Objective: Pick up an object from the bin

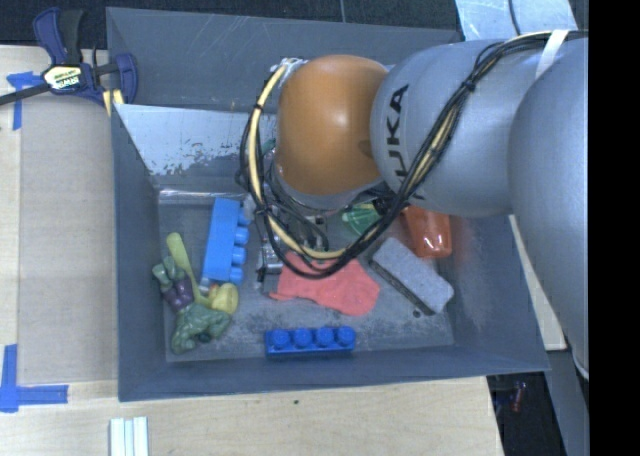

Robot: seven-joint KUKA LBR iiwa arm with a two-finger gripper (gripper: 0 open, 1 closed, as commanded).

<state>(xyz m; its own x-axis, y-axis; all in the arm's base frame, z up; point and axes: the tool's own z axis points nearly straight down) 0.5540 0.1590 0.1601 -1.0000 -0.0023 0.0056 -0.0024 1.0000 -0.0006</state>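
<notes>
While the orange-capped arm (330, 129) reaches over the scuffed grey bin (135, 274), its gripper (268, 269) hangs just right of a long blue brick (225, 239), a red scrap (335, 291) farther right; whether it is open or closed cannot be told.

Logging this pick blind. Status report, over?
Gripper low mid-bin, between long blue brick and red flat piece. No hold visible. Grey block and toy heap nearby.

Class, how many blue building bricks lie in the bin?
2. One blue brick lies left of centre; a second blue brick lies along the floor's near edge. The arm may hide others.
</notes>
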